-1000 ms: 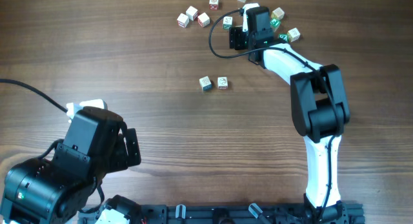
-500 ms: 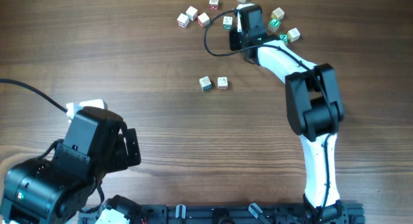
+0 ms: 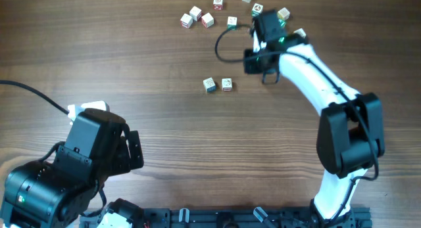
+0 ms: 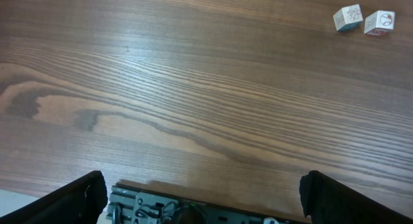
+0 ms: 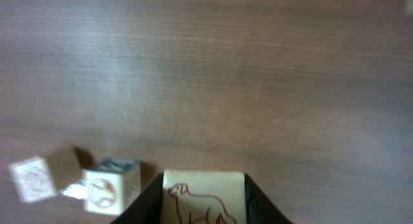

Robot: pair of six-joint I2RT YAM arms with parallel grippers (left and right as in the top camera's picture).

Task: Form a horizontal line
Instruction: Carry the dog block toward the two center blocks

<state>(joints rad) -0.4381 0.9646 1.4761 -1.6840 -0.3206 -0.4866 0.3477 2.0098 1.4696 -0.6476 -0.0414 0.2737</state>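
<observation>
Wooden animal-printed cube [image 5: 203, 197] clenched in the right gripper [image 5: 203, 211], near the red-printed cube [image 3: 226, 84] (blue-printed cube [image 3: 209, 85] beside it). Left gripper [image 4: 206, 201] gapes empty.

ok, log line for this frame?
right fingers shut on cube | left fingers open, empty | pair side by side | third not yet placed

In the hand [image 5: 204, 203], an animal-printed cube [image 5: 203, 185]; wooden table [image 5: 258, 69] beyond.
</observation>
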